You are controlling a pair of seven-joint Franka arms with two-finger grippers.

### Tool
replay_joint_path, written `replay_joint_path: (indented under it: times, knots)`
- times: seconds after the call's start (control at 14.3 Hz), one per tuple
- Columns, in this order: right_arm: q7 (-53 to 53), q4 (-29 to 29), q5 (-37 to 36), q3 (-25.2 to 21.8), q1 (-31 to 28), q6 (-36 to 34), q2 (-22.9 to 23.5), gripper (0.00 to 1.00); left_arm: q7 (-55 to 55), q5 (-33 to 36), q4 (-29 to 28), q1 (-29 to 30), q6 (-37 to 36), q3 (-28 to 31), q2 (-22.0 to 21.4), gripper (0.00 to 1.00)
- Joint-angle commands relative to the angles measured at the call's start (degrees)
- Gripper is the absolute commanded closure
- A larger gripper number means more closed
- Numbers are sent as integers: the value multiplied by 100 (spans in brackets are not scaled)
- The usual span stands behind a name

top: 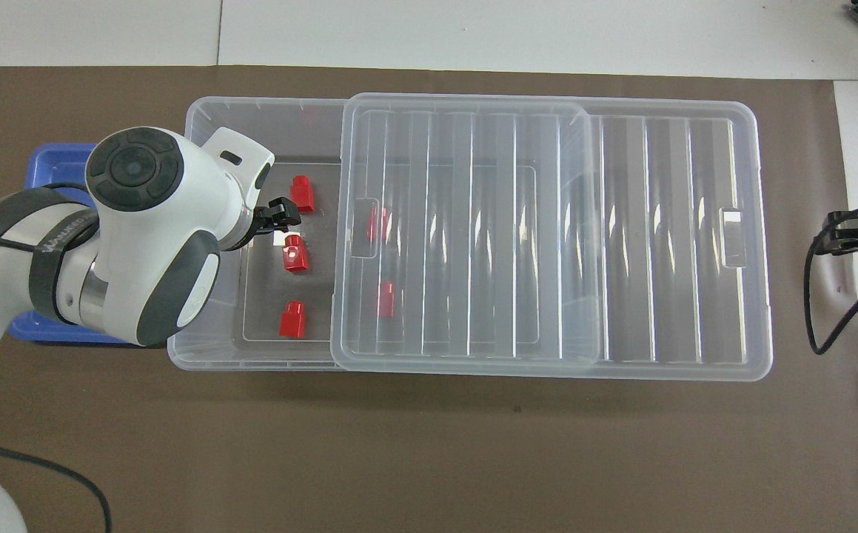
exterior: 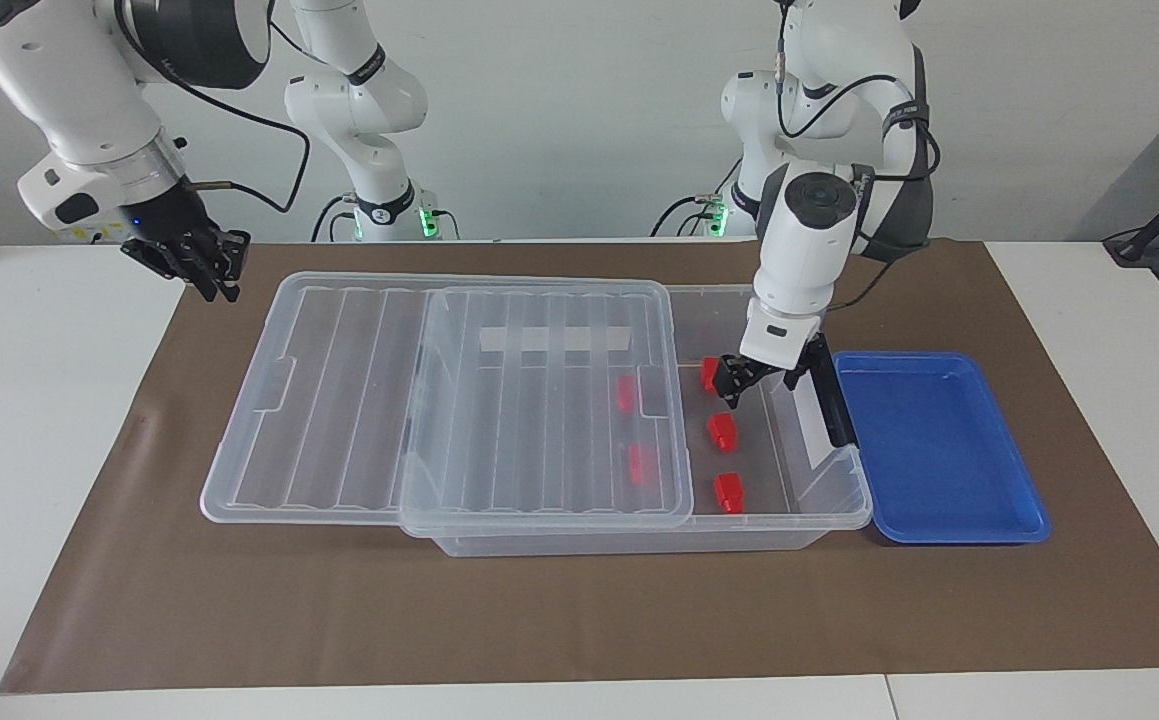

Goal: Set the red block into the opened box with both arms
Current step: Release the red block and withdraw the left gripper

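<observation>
A white table (exterior: 49, 400) carries a brown mat (exterior: 539, 620), with a pale wall above it. On the mat stands one clear box (exterior: 789, 470), its ribbed lid (exterior: 339, 400) slid toward the right arm's end so that only the end nearest the left arm lies open. One blue tray (exterior: 939, 450) sits just beside the box at that end. Five red blocks lie in the box: three in the open part and two seen through the lid. The red block (exterior: 722, 431) in the middle of the open three lies on the box floor, in line between the other two. The left arm reaches down from its base, its left gripper (exterior: 763, 376) raised over the open end with jaws spread wide, holding nothing. The right gripper (exterior: 207, 262) hangs over the mat near the lid's end, fingers drawn close together, empty
</observation>
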Motion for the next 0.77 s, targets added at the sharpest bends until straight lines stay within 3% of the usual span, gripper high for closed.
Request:
replay_joint_path:
  times: [0.0,0.21,0.49,0.7]
  knots:
    - [-416,-408,114,36,-219,428,-207,100,-94,135,564,137,-812,41,-129,0]
    - [-749,-618,114,27,-377,832,-180,100,754,179,1138,585,-1499,32,-304,0]
    - [-1531,-1312,114,36,-570,2070,12,100,2478,126,1104,1271,-1957,41,-779,0]
    - [-1612,-1357,245,45,-571,2442,346,100,3209,126,1086,1631,-2134,41,-964,0]
